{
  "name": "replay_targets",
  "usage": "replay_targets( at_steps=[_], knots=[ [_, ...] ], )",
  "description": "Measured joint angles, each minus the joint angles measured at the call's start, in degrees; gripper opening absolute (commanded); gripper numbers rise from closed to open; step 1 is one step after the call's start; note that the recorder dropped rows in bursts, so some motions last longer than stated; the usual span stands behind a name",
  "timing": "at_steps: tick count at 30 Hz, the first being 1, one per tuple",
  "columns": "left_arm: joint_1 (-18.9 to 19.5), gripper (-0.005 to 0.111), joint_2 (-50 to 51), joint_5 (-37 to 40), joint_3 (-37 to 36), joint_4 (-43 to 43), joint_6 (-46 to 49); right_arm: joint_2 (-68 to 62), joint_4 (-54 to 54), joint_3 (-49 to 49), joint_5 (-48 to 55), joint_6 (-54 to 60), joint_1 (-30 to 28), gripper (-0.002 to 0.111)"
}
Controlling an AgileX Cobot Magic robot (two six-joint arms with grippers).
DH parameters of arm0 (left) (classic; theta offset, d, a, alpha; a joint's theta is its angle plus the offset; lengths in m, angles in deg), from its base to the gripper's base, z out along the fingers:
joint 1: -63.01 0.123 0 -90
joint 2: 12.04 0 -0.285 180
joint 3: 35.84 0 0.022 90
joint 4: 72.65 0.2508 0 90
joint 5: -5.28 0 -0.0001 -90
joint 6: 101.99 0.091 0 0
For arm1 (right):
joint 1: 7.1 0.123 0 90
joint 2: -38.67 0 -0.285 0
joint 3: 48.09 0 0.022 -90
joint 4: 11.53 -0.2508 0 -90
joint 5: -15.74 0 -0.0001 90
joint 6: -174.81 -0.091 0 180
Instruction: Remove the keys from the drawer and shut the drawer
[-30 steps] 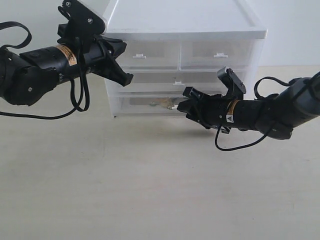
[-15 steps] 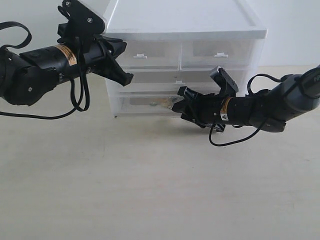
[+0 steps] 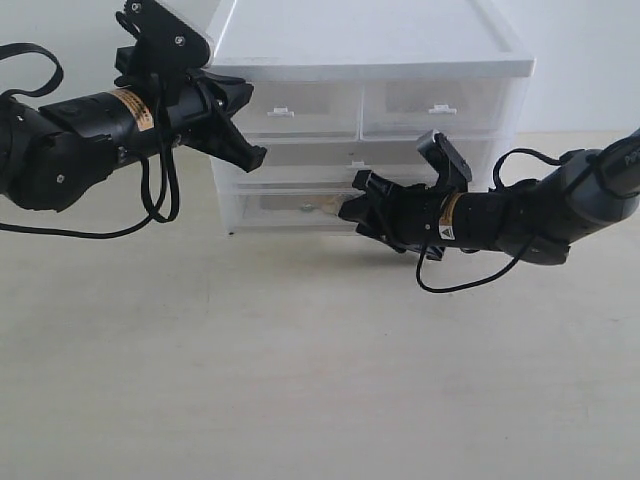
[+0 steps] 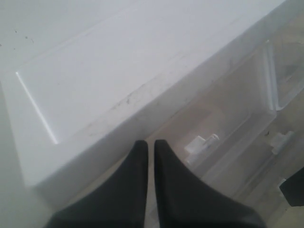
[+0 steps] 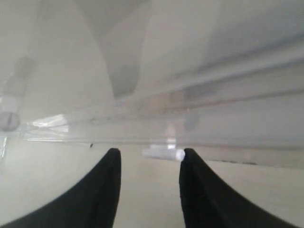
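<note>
The drawer (image 3: 280, 212) is the lowest tier of the white unit and sits pushed in. The keys (image 3: 318, 207) show as a dull gold smudge through its translucent front. My right gripper (image 3: 349, 210) is open right at that front. In the right wrist view its fingers (image 5: 107, 173) straddle the small white tab handle (image 5: 164, 153), which touches one fingertip. My left gripper (image 3: 257, 157) is shut on nothing and hovers by the unit's upper left corner. The left wrist view shows the left gripper (image 4: 150, 143) in front of the unit, below the lid's edge.
The three-tier unit (image 3: 370, 45) stands at the back of a pale tabletop (image 3: 300, 360). Above the lowest drawer are a like wide drawer (image 3: 300, 152) and two half-width top drawers (image 3: 300, 108). Black cables hang from both arms.
My right gripper has slid left, closing in on the lowest drawer's front and handle, jaws unchanged. The left arm has not moved.
</note>
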Motion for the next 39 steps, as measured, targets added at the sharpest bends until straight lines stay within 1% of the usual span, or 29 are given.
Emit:
replay_targets(
  at_steps=[5,7,9,13,32,39],
  knots=[
    [0.0,0.004,0.0,0.0,0.0,0.0,0.0,-0.3,-1.3,0.0,-0.6,1.4,0.0,0.035],
    [0.0,0.004,0.0,0.0,0.0,0.0,0.0,-0.3,-1.9,0.0,-0.6,2.1,0.1,0.033],
    [0.0,0.004,0.0,0.0,0.0,0.0,0.0,-0.4,-2.2,0.0,-0.6,2.7,0.1,0.025],
    [0.0,0.004,0.0,0.0,0.0,0.0,0.0,-0.4,-2.7,0.0,0.7,3.6,0.1,0.000],
    [0.0,0.004,0.0,0.0,0.0,0.0,0.0,-0.4,-2.4,0.0,1.0,4.0,0.1,0.000],
    [0.0,0.004,0.0,0.0,0.0,0.0,0.0,0.0,-3.5,-1.5,0.6,4.8,0.1,0.000]
  ],
)
